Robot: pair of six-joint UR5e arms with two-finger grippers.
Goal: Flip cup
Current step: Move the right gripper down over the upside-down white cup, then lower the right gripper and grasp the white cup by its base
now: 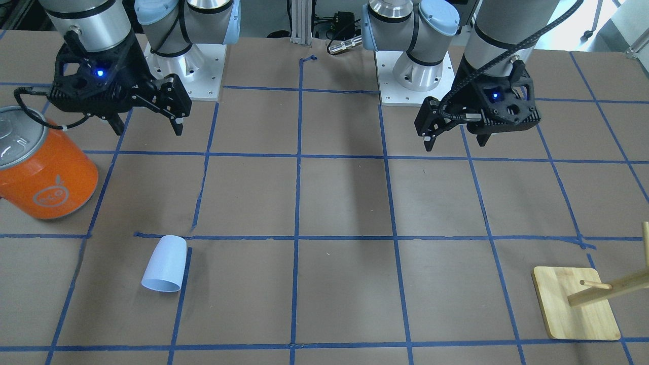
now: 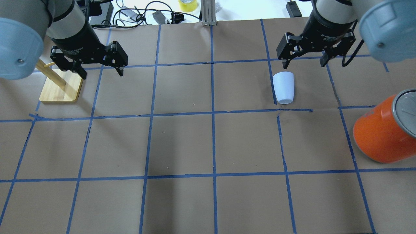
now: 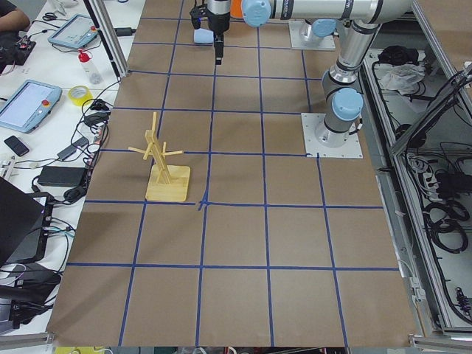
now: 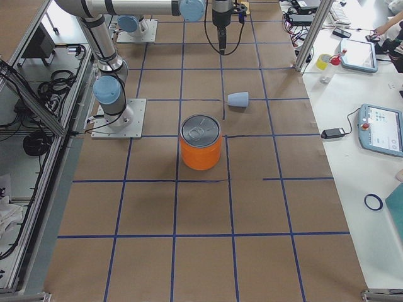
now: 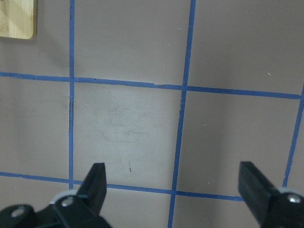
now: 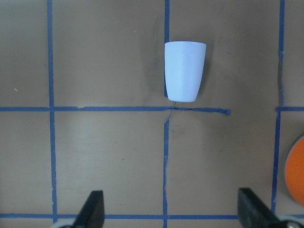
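1. My right gripper [image 2: 304, 64] hangs over the table [image 2: 182, 143], fingers spread.
2. The cup [image 2: 283, 87] lies on its side near it, left of the orange can [image 2: 380, 136].
3. My left gripper [image 2: 102, 74], likewise spread, hangs far left.

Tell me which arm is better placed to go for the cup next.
Right. The cup lies on its side on the robot's right half, just ahead of the open right claw and in its wrist view. The left claw hovers far off, by the stand.

Matt smooth cup [image 2: 283, 87], glossy orange can [image 2: 378, 136] with metal top [image 1: 17, 134], wooden stand [image 1: 573, 304].
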